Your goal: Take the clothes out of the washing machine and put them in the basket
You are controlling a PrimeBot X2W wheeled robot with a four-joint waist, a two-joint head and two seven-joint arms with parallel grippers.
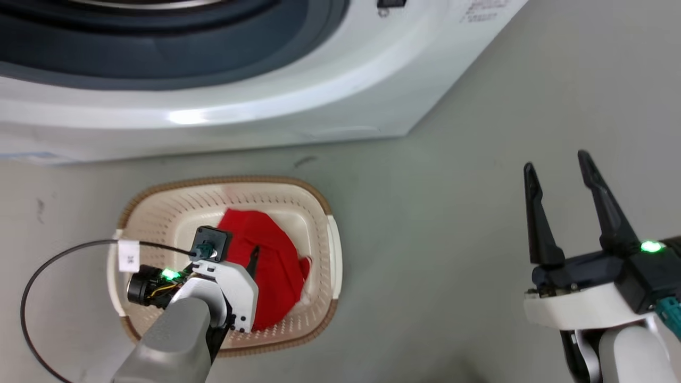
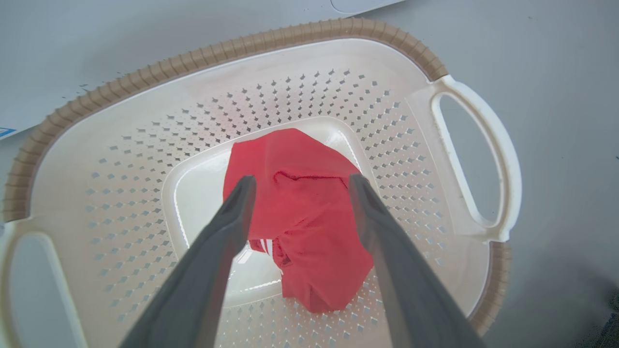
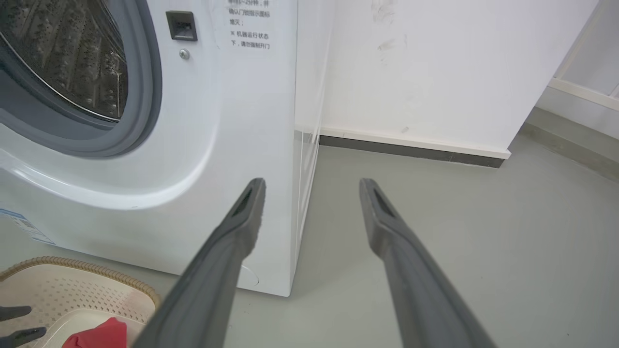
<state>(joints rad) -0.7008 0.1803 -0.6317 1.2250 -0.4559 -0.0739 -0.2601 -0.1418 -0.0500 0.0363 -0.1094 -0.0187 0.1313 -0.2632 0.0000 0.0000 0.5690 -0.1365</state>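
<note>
The left gripper (image 2: 302, 178) hangs over the basket (image 2: 232, 48) with its jaws spread wide and nothing between them. In the left wrist view the two dark fingers (image 2: 227, 227) frame the clothes (image 2: 309, 227), a crumpled red heap with a few white stripes showing at its edge. The heap lies below the tips, and the pictures do not settle whether the tips touch the cloth. The clothes rest on the basket's floor, and one end spills up the perforated wall on the side nearest the left wrist camera. The right gripper (image 1: 556, 161) is held well apart from the basket, above the bare grey floor (image 1: 452, 239), its jaws also wide open and holding nothing. The basket stands on the floor just in front of the washing machine (image 1: 266, 106). The grey door ring (image 3: 145, 96) and steel drum (image 3: 72, 63) show in the right wrist view.
</note>
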